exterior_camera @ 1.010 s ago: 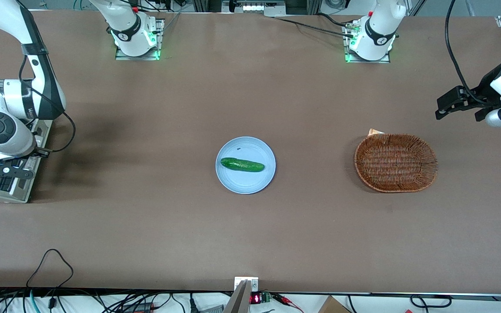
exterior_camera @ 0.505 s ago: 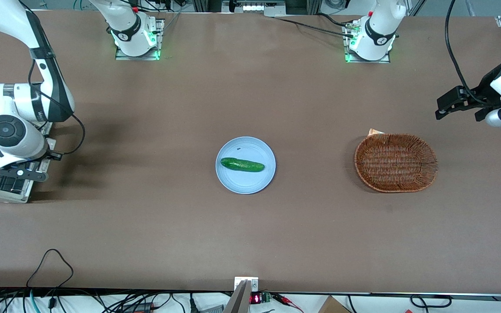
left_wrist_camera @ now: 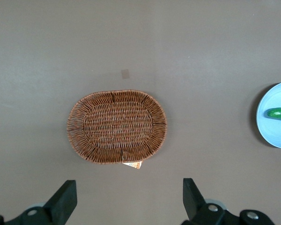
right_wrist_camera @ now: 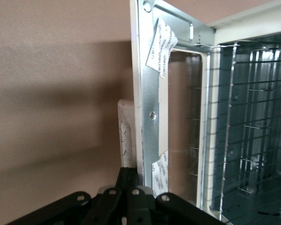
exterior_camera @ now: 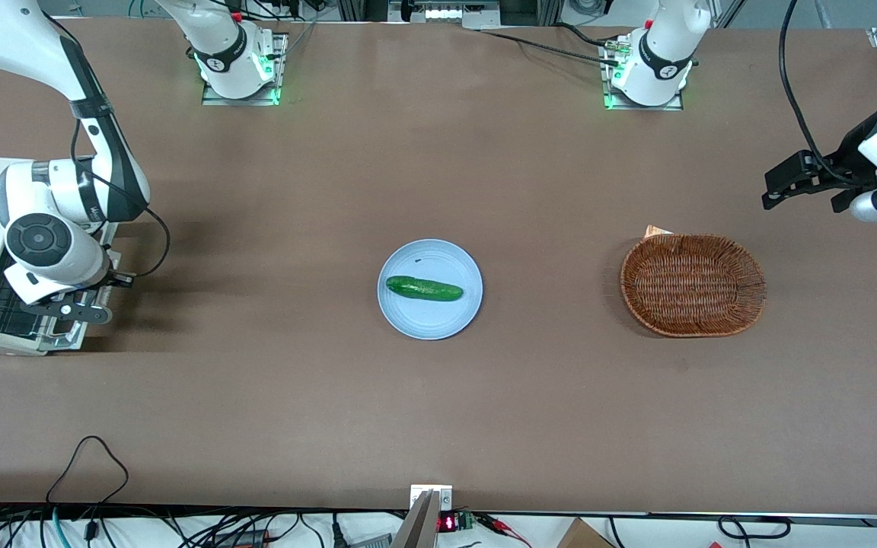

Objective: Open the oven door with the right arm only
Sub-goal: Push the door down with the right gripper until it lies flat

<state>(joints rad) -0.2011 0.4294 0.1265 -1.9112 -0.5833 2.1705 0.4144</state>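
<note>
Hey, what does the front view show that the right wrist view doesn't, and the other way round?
Only the front view shows the blue plate with the cucumber on it, the wicker basket toward the parked arm's end, and the right arm. Only the right wrist view shows the white stickers on the door frame. Both show the oven door lowered open, the gripper at its outer edge, and the brown table.

Right arm (exterior_camera: pixel 65 228) with tool (exterior_camera: pixel 77 310) shifted toward plate; oven door (exterior_camera: pixel 58 331) swung lower (rack exposed).
</note>
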